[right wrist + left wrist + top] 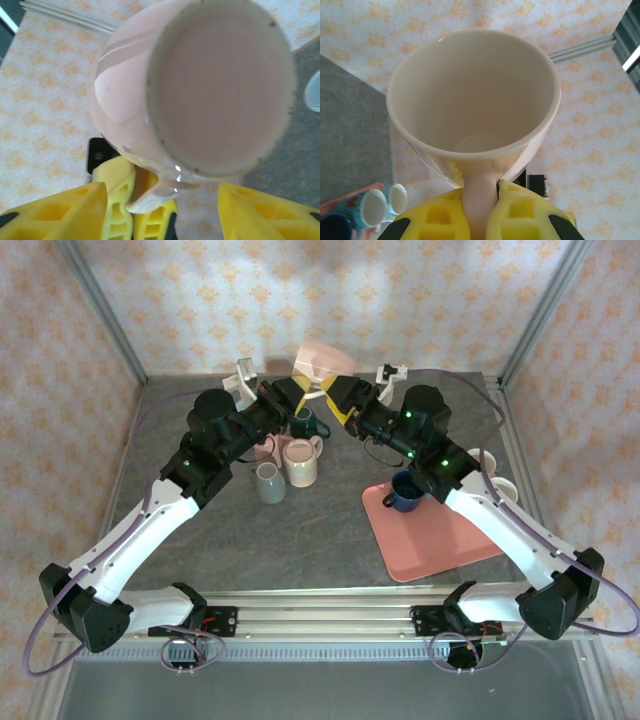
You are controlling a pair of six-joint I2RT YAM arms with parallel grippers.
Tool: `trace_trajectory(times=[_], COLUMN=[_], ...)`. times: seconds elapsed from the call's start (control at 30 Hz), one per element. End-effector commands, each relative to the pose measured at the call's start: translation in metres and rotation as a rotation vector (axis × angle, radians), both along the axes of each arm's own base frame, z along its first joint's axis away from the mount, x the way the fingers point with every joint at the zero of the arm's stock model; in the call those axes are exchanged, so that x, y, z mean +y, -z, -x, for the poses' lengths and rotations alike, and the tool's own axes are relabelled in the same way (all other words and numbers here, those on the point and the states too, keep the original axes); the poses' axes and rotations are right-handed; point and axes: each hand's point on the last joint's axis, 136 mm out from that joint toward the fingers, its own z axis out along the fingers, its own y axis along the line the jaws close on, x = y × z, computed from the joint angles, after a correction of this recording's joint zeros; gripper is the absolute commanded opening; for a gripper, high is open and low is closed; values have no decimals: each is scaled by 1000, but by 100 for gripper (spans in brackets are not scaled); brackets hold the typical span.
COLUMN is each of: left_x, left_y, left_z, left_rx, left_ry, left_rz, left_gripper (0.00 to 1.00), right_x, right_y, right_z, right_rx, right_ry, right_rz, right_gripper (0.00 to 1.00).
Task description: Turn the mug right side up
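Grey table [300,540] seen from above, two arms bolted at the lower edge; left arm [150,530] and right arm [500,520] both reach to the upper centre of the frame, where they meet. Pink tray [450,535] at lower right of the table, carrying a dark blue mug [406,490]; a white mug [503,488] stands at its right edge. Pink mug [322,362] held in the air at upper centre, above the back of the table, tilted; in the left wrist view its open mouth [470,90] faces the camera; in the right wrist view its base [215,85] faces the camera. Left gripper [480,210] clamped on the pink mug's handle, yellow fingers [520,215] pressed to either side. Right gripper [340,398] spread wide, its fingers [60,212] standing apart on either side of the mug. Left of centre: cream mug [301,462], grey cup [269,482], dark green mug [305,423].
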Motion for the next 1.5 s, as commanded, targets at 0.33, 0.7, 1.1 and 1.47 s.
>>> trace_trajectory(times=[0.33, 0.7, 1.1, 1.47], left_x=[1, -54, -76, -108], left_y=[-15, 70, 154, 205], left_z=[36, 75, 44, 26], left_rx=[-403, -579, -339, -314], left_ry=[99, 353, 160, 97], left_rz=[-589, -952, -1117, -1138], left_gripper=[0, 0, 0, 0], right_x=[-110, -221, -244, -242], right_y=[45, 84, 125, 148], right_z=[30, 28, 27, 27], right_rx=[46, 374, 527, 562], right_ry=[218, 368, 401, 383], right_rz=[598, 638, 627, 630], right_gripper=[56, 47, 46, 46])
